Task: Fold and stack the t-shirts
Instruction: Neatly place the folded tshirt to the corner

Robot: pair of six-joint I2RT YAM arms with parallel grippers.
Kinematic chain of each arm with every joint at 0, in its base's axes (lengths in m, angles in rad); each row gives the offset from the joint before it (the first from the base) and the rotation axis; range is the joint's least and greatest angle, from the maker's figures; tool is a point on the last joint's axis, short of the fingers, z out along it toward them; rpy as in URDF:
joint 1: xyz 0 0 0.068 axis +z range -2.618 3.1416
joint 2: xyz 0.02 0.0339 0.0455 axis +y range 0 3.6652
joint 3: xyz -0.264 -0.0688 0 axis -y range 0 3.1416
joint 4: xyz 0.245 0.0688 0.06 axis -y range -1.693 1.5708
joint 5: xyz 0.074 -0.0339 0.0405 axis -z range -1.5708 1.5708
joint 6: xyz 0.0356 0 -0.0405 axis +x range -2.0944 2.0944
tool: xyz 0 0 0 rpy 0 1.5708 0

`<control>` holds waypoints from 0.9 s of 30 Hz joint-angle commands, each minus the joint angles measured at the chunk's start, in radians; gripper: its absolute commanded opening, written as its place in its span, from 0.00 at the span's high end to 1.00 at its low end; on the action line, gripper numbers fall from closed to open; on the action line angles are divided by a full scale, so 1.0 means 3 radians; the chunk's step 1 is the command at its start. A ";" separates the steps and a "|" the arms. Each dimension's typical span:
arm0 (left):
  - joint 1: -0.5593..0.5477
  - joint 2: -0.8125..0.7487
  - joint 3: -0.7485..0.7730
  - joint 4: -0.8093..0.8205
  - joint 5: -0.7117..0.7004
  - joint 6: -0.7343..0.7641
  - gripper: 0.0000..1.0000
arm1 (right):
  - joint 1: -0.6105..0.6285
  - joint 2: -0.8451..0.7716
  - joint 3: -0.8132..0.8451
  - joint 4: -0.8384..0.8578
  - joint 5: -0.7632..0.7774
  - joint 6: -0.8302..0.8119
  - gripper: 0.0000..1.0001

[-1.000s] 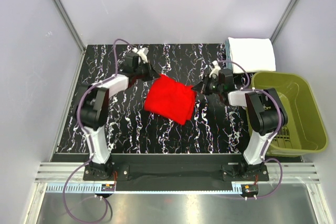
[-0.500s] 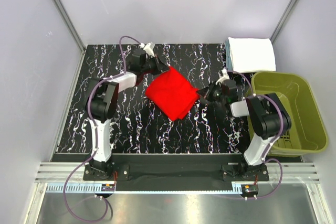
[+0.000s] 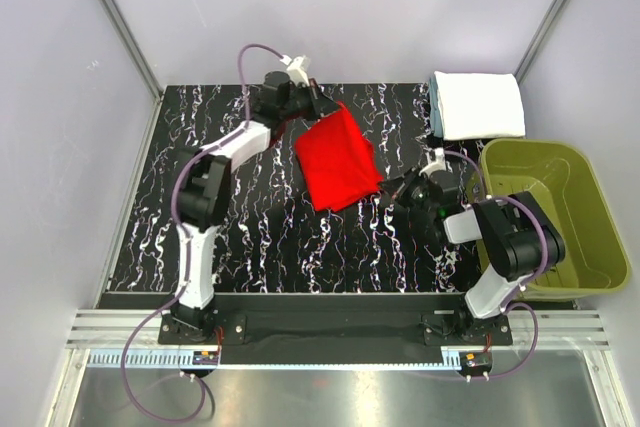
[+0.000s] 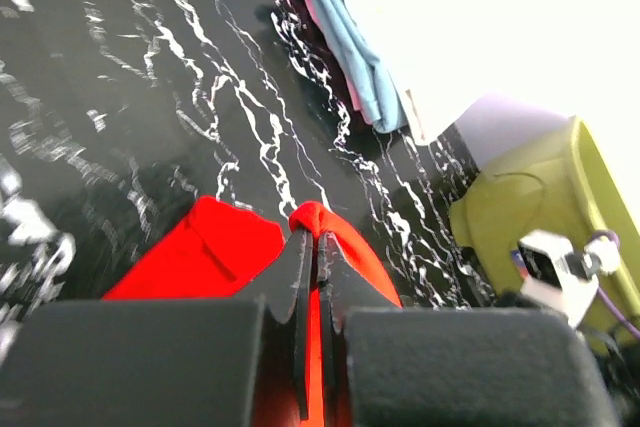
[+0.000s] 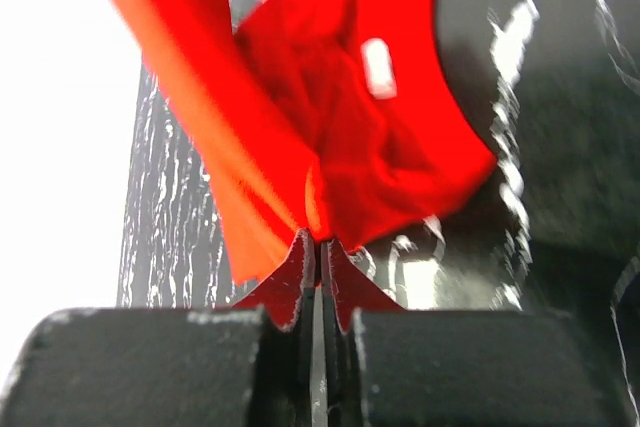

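The red t-shirt (image 3: 340,157), a rumpled folded diamond, stretches over the middle of the black marbled table (image 3: 250,237). The left gripper (image 3: 318,107), reaching far, and the right gripper (image 3: 386,187), bent low, each clamp tight on 1 of 2 neighbouring corners.

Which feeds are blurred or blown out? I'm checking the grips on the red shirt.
Top external: sharp, evenly lit, red t-shirt clear. Left wrist: tabletop smeared at left, white top of the folded stack blown out. Right wrist: cloth soft near the lens, left side washed out. Both wrists show jaws pinched on red cloth.
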 commanded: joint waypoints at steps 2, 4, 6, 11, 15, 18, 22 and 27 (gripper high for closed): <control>-0.0029 0.0753 0.0725 -0.0243 0.0203 -0.0031 1.00 | -0.0012 0.0203 -0.0275 0.0257 0.0480 0.0386 1.00; -0.0029 0.1070 0.0997 -0.0182 0.0391 -0.0241 0.94 | -0.0012 0.0177 -0.0260 0.0105 0.0608 0.0428 0.98; -0.0034 0.1259 0.1340 -0.0151 0.0377 -0.0394 0.87 | 0.0003 0.0070 -0.0204 -0.0064 0.0766 0.0367 0.93; 0.0007 0.1454 0.1923 -0.0447 0.0275 -0.0395 0.63 | 0.0014 -0.0042 0.0087 -0.0529 0.0823 0.0091 0.59; 0.0104 0.0986 0.1495 -0.0508 0.0091 -0.0176 0.37 | 0.0014 -0.0252 0.0307 -0.1071 0.0976 -0.0139 0.54; 0.0150 0.0506 0.1010 -0.0672 -0.0164 0.0156 0.35 | 0.0009 -0.0471 0.0466 -0.1608 0.1114 -0.0191 0.57; 0.0064 -0.0078 0.0193 -0.1003 -0.0533 0.0556 0.37 | 0.0009 -0.0559 0.0706 -0.2140 0.1003 -0.0303 0.56; -0.0090 -0.0620 -0.0627 -0.1061 -0.0681 0.0689 0.37 | 0.0009 -0.0508 0.1161 -0.2768 0.0594 -0.0559 0.44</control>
